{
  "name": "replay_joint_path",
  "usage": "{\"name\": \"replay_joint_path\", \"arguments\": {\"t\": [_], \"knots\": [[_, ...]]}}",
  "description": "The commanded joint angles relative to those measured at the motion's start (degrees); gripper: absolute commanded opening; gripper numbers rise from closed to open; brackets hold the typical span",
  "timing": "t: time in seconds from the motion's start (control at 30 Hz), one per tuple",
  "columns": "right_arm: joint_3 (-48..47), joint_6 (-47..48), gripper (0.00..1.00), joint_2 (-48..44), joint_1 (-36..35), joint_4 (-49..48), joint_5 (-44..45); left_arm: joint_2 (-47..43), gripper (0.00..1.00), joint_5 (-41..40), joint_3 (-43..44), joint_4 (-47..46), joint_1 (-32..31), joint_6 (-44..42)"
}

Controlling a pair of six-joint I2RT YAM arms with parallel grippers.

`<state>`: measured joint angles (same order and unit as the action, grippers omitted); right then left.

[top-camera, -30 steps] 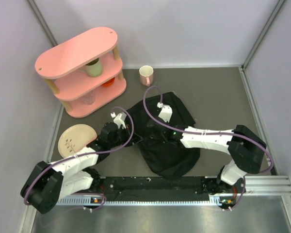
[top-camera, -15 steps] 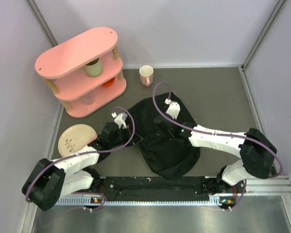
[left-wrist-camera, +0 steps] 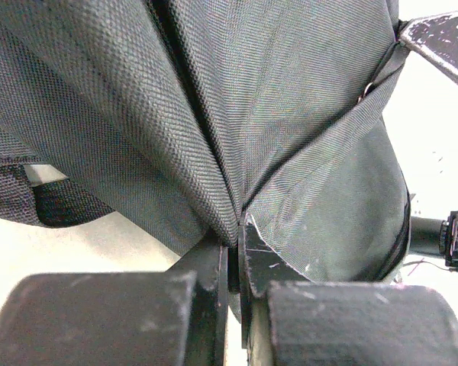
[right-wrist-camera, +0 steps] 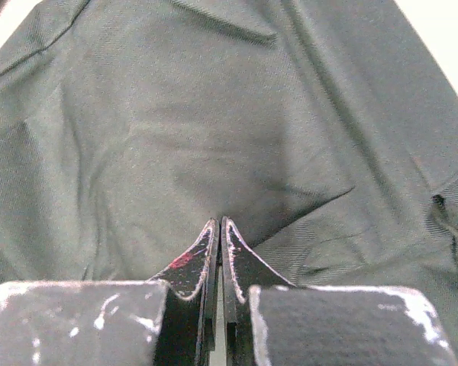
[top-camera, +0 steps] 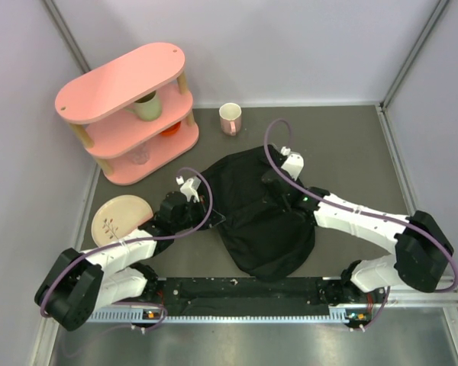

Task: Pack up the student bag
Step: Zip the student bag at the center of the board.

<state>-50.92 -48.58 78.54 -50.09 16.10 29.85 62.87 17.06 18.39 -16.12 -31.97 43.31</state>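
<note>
Showing wrist-only detail: left end effector [left-wrist-camera: 235, 232] pinches student bag [left-wrist-camera: 290, 114], right end effector [right-wrist-camera: 218, 223] pressed together

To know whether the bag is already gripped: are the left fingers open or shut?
Shut on the bag: the left wrist view shows the left fingers pinching a fold of its fabric between them.

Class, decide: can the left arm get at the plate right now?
Probably not yet: the plate lies uncovered nearby, but the left pincer is shut on the bag and must release first.
</note>
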Motion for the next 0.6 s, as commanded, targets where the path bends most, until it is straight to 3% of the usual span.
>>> {"name": "replay_joint_path", "arguments": {"t": [0.0,0.57], "knots": [[1.0,2.3,0.0,-4.1,2.7,-0.2,3.4,-0.6,0.0,-1.0,-0.4,1.9,0.3,-2.4],[6.4,4.9,0.0,-7.7,14.4,-1.3,0.7,-3.2,0.0,-3.3,-0.7,4.5,0.3,-2.1]]}}
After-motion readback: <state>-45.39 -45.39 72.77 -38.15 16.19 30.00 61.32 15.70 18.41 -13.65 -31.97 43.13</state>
